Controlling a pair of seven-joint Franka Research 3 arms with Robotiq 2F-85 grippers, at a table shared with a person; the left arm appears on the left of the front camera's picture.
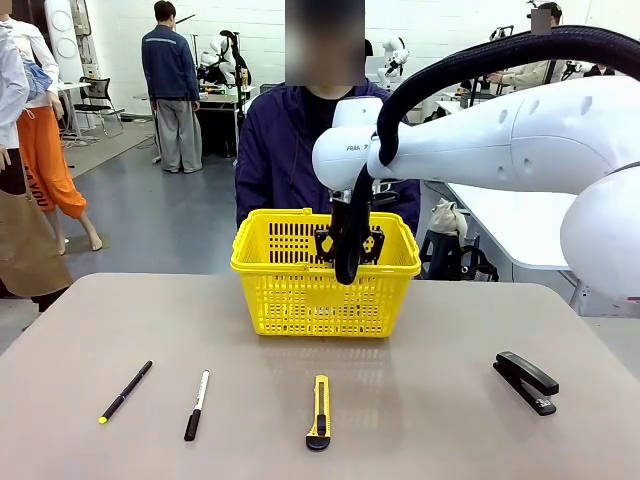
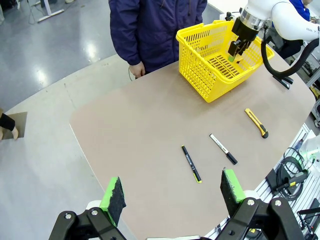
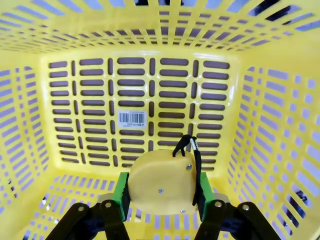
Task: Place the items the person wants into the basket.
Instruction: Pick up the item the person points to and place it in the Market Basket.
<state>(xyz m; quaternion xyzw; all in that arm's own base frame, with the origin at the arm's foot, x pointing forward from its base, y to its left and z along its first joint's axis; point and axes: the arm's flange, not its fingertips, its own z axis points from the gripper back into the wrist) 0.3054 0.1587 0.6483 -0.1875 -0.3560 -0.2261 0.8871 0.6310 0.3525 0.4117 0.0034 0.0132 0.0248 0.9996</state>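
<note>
My right gripper (image 3: pixel 161 194) is shut on the round yellow tape measure (image 3: pixel 161 180) and holds it inside the yellow basket (image 3: pixel 65 130), above its slotted floor. From the front, that gripper (image 1: pixel 348 245) hangs into the basket (image 1: pixel 262 300) at the table's far middle. My left gripper (image 2: pixel 172 192) is open with nothing in it, high over the near table. The yellow-and-black utility knife (image 1: pixel 319 410) lies at the front centre and the black stapler (image 1: pixel 526 381) at the right. The person (image 1: pixel 290 150) in a dark purple jacket stands behind the basket.
A black pen with a yellow tip (image 1: pixel 126 391) and a white-and-black marker (image 1: pixel 197 404) lie at the front left. The person's hand (image 2: pixel 136 70) hangs at the far table edge. Bare table lies between the basket and the row of tools.
</note>
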